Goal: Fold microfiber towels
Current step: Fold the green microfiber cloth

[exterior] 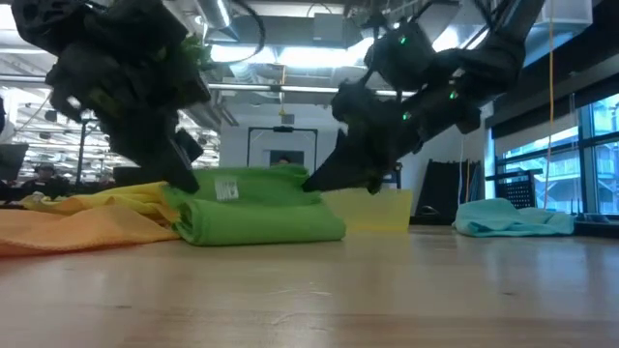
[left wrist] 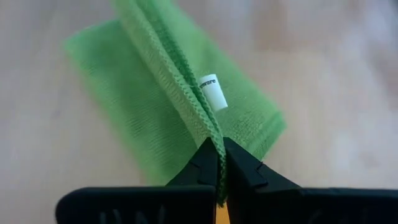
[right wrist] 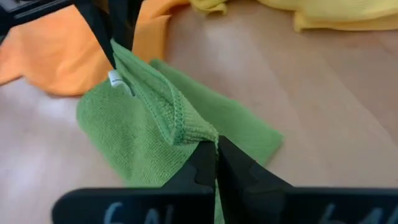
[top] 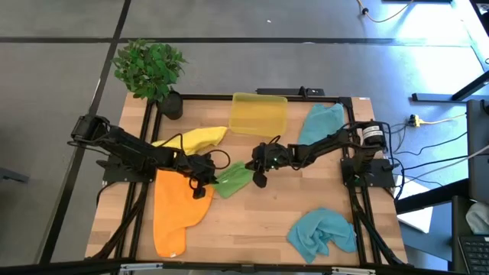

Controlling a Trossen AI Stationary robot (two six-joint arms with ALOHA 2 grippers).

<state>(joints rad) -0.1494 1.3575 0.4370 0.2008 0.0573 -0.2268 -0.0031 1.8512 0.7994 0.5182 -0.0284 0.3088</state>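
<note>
The green towel (top: 233, 181) lies folded at the table's middle. A white label (left wrist: 213, 92) sits near its raised hemmed edge. My left gripper (top: 205, 180) is shut on that edge's left end and my right gripper (top: 257, 173) on its right end. In the low view the towel (exterior: 261, 215) rests on the wood between my left gripper (exterior: 186, 182) and my right gripper (exterior: 317, 180). An orange towel (top: 176, 210) lies spread at the near left. A yellow towel (top: 195, 139) lies bunched behind it. My left gripper pinches the green towel's hemmed edge (left wrist: 211, 134) between its two fingers, where two hems lie together. The fingers slant down from the table's left. The edge runs away from them as a raised ridge, and the lower layers lie on the table. My right gripper pinches the same edge's other end, at a hemmed corner (right wrist: 202, 134), between its two fingers. It comes slanting down from the table's right. The held layer rises as a ridge toward the left gripper (right wrist: 115, 28), and the towel's lower part lies flat on the wood.
A translucent yellow bin (top: 258, 113) stands at the far middle and a potted plant (top: 153, 69) at the far left corner. One teal towel (top: 321, 122) lies at the far right and another (top: 322, 233) lies crumpled at the near right. Bare wood shows at the near middle.
</note>
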